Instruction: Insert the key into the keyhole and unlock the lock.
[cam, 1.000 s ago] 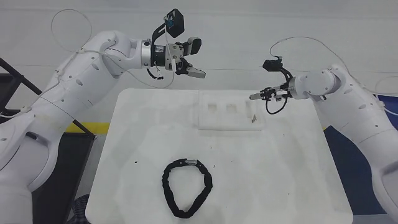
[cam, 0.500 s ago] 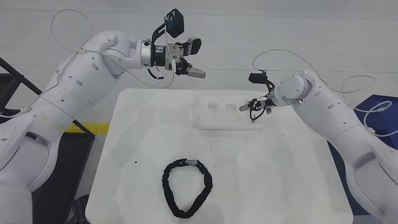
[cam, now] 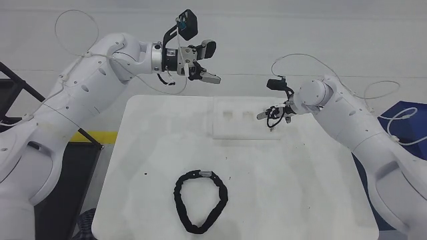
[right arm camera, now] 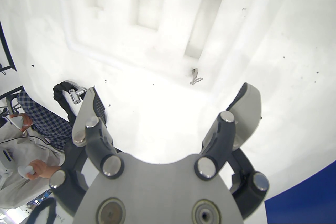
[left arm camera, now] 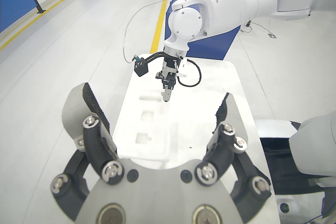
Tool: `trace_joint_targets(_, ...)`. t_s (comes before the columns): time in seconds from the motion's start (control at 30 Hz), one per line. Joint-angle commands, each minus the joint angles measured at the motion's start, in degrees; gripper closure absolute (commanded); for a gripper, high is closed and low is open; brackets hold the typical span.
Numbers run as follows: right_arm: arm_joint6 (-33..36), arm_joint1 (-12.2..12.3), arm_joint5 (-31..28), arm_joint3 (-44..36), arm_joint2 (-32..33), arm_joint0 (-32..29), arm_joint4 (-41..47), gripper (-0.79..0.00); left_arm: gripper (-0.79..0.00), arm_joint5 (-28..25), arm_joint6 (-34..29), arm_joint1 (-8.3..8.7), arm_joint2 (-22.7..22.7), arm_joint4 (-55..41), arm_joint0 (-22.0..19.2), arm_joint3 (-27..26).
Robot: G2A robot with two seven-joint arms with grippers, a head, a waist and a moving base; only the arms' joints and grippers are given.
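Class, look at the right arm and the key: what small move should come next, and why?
Probably lower the right claw onto the key and close on it. The claw is open and empty, and the key lies on the foam tray close to it, not yet in the chain lock.

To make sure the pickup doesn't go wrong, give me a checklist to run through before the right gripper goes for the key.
1. Right gripper open and holding nothing: ok.
2. Key in plain sight on the foam tray, just past the end of the long slot: ok.
3. Right gripper down around the key: not ok; the key lies ahead of it, untouched.
4. Chain lock lying on the table, apart from both arms: ok.
5. Left gripper open and holding nothing, ready for the lock: ok.
6. Which way the keyhole faces: cannot tell.
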Motion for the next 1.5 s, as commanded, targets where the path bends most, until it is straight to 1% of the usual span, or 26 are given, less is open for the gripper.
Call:
trace_joint_targets(0.0,0.0,0.0,0.0,0.0,0.0,0.0,0.0,-0.785,-0.785,0.0,0.0,0.0,0.0,0.0,0.0,0.0)
trace_joint_targets(0.07,-0.3,0.0,0.1,0.1,0.0,-0.2,-0.1,-0.785,-0.785,0.0,0.0,0.0,0.0,0.0,0.0,0.0)
trace_joint_targets(0.13,-1.7,0.0,0.6,-0.8,0.0,-0.7,-1.6,-0.785,-0.785,0.0,0.0,0.0,0.0,0.0,0.0,0.0)
trace_joint_targets(0.23,-1.8,0.0,-0.3,-2.0,-0.5,-1.4,-4.4,-0.785,-0.785,0.0,0.0,0.0,0.0,0.0,0.0,0.0)
trace_joint_targets(0.3,-2.2,-0.2,0.3,-2.3,-0.8,-2.1,-5.9,-0.785,-0.785,0.0,0.0,0.0,0.0,0.0,0.0,0.0)
trace_joint_targets(0.43,-1.2,-0.8,1.2,-2.1,-1.3,-2.9,-7.5,-0.785,-0.785,0.0,0.0,0.0,0.0,0.0,0.0,0.0)
trace_joint_targets(0.63,-0.8,-2.0,0.4,0.3,-1.4,-2.9,-9.0,-0.785,-0.785,0.0,0.0,0.0,0.0,0.0,0.0,0.0)
trace_joint_targets(0.67,-0.8,-2.2,-0.2,0.7,-1.5,-2.7,-9.5,-0.68,-0.785,0.0,0.0,0.0,0.0,0.0,0.0,0.0)
trace_joint_targets(0.73,-1.0,-2.7,-0.8,1.4,-1.7,-2.5,-10.6,-0.64,-0.785,0.0,0.0,0.0,0.0,0.0,0.0,0.0)
trace_joint_targets(0.8,-1.0,-3.1,-1.3,2.1,-1.8,-2.3,-11.2,-0.526,-0.785,0.0,0.0,0.0,0.0,0.0,0.0,0.0)
trace_joint_targets(0.83,-1.0,-3.4,-1.5,2.5,-1.7,-2.3,-11.4,-0.499,-0.785,0.0,0.0,0.0,0.0,0.0,0.0,0.0)
trace_joint_targets(0.87,-1.1,-3.6,-1.7,2.9,-1.7,-2.3,-11.5,-0.428,-0.785,0.0,0.0,0.0,0.0,0.0,0.0,0.0)
trace_joint_targets(0.9,-1.1,-3.8,-1.9,3.3,-1.7,-2.2,-11.7,-0.385,-0.785,0.0,0.0,0.0,0.0,0.0,0.0,0.0)
trace_joint_targets(0.97,-1.2,-4.3,-2.4,4.4,-1.5,-2.1,-11.8,-0.357,-0.785,0.0,0.0,0.0,0.0,0.0,0.0,0.0)
trace_joint_targets(1.0,-1.3,-4.5,-2.7,4.9,-1.4,-2.1,-11.7,-0.329,-0.785,0.0,0.0,0.0,0.0,0.0,0.0,0.0)
trace_joint_targets(1.07,-1.4,-4.9,-3.2,6.2,-1.2,-2.0,-11.6,-0.326,-0.785,0.0,0.0,0.0,0.0,0.0,0.0,0.0)
trace_joint_targets(1.2,-1.5,-5.7,-3.7,8.4,-0.8,-1.9,-11.5,-0.289,-0.785,0.0,0.0,0.0,0.0,0.0,0.0,0.0)
trace_joint_targets(1.3,-1.7,-6.4,-4.5,10.0,-0.6,-1.8,-11.6,-0.243,-0.785,0.0,0.0,0.0,0.0,0.0,0.0,0.0)
trace_joint_targets(1.47,-2.2,-7.4,-5.9,12.5,-0.2,-1.7,-11.5,-0.231,-0.785,0.0,0.0,0.0,0.0,0.0,0.0,0.0)
